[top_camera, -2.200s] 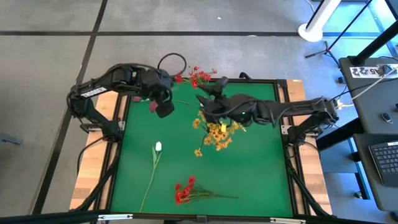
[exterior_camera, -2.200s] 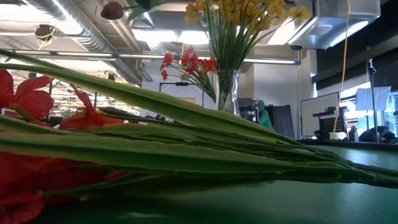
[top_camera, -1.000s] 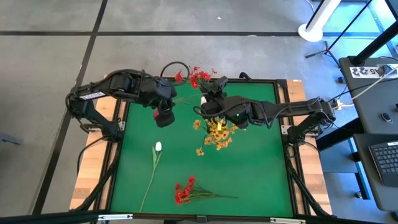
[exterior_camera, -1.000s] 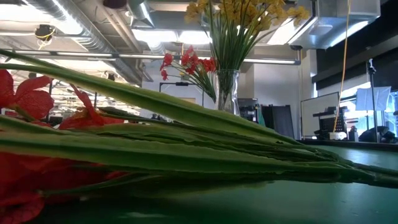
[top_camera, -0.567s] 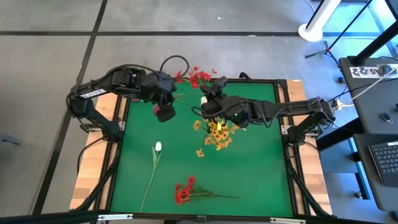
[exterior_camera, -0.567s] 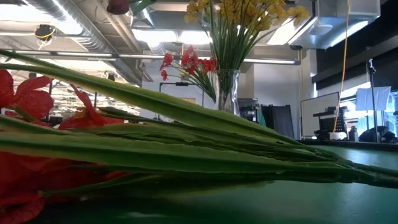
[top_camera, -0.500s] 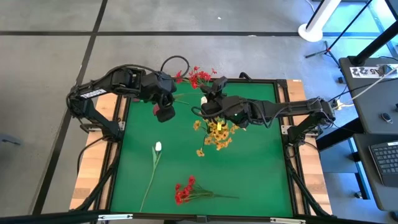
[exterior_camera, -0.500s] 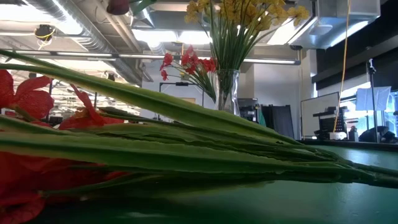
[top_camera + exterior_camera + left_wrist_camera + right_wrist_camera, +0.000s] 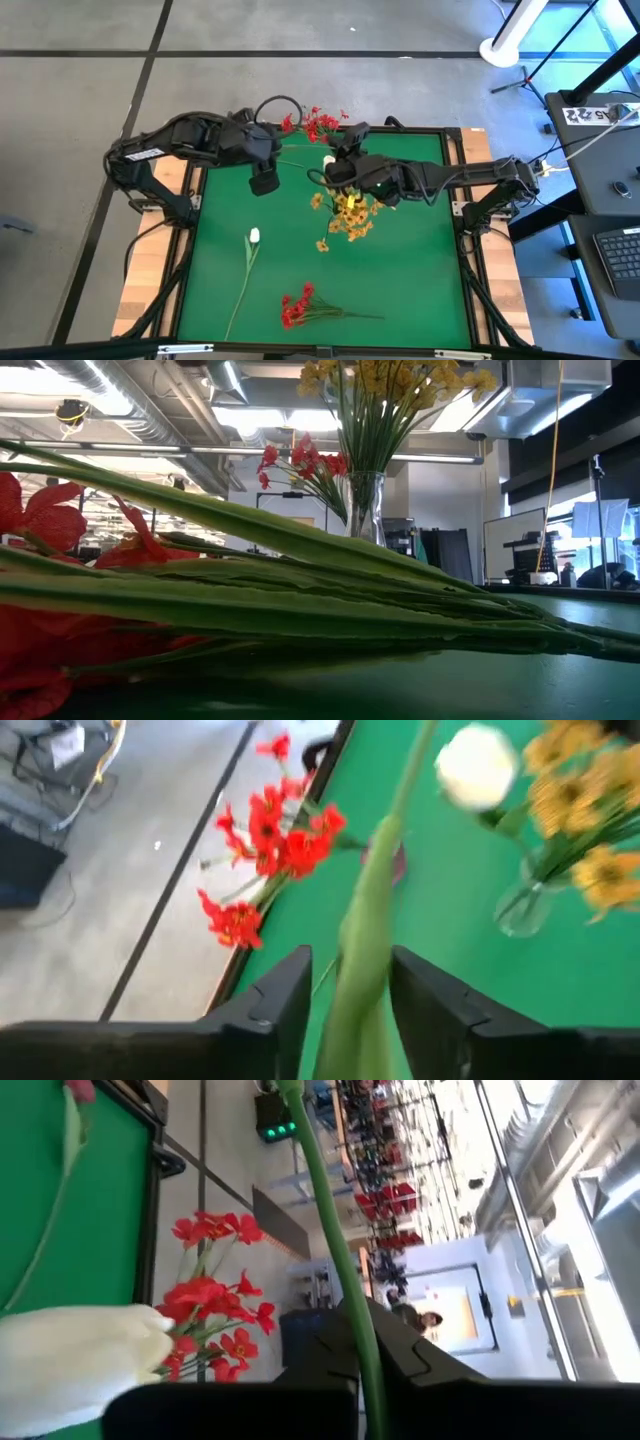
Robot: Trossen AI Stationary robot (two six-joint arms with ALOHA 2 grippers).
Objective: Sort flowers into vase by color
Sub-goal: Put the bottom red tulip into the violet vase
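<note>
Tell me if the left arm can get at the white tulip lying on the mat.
Probably yes. The tulip lies alone on bare mat, nothing over it, below the left gripper in the high view. That gripper has a green stem between its fingers, which it must first let go.

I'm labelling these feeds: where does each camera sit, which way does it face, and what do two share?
High: overhead, straight down on the table; both arms.
Low: table height, across leaves to a vase; no arm.
Left wrist: past open left pincer astride a green stem.
Right wrist: past right pincer, shut on a thin stem.
Shared: both wrist views show the white bud.
</note>
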